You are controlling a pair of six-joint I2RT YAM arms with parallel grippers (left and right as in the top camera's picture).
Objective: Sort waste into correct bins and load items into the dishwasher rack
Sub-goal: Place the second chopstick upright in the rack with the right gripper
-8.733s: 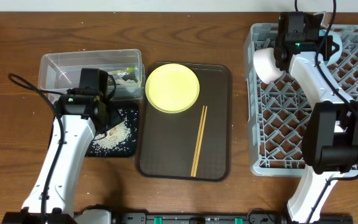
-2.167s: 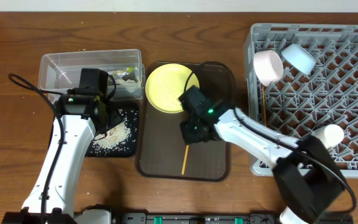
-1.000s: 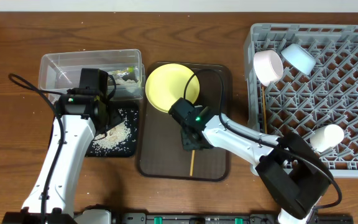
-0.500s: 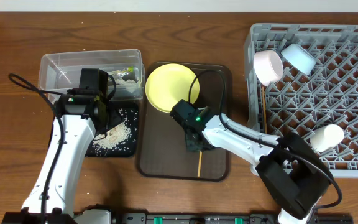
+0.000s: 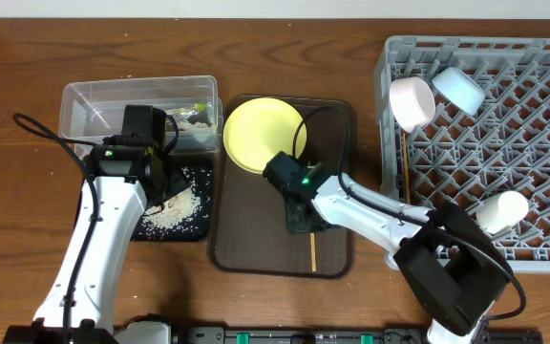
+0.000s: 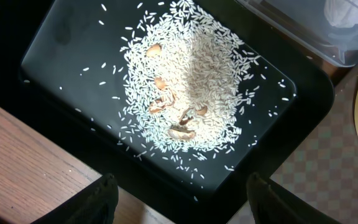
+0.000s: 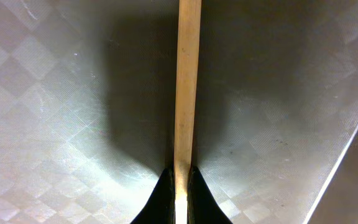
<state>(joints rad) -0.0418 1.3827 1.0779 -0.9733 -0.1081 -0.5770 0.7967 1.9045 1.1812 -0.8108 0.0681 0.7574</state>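
Right gripper [image 7: 179, 180]: pinching the chopstick [image 7: 187, 81], which runs out ahead of its tips, on or just above the tray [image 5: 246, 239]
Do well: hold the pinch firm and lift level before swinging to the rack [image 5: 387, 191]
Room: plate [image 5: 256, 134] just behind it; tray lip to clear; rack wall well off to its right
Left gripper [image 6: 185, 202]: spread, over the rice [image 6: 191, 87]

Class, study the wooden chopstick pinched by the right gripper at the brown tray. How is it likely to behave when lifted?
Probably stiff: the chopstick runs dead straight, without sag. Likely light, being a thin wooden stick. It may pivot or slip, since the right gripper pinches it at one narrow spot, with a long stretch jutting beyond the grip.
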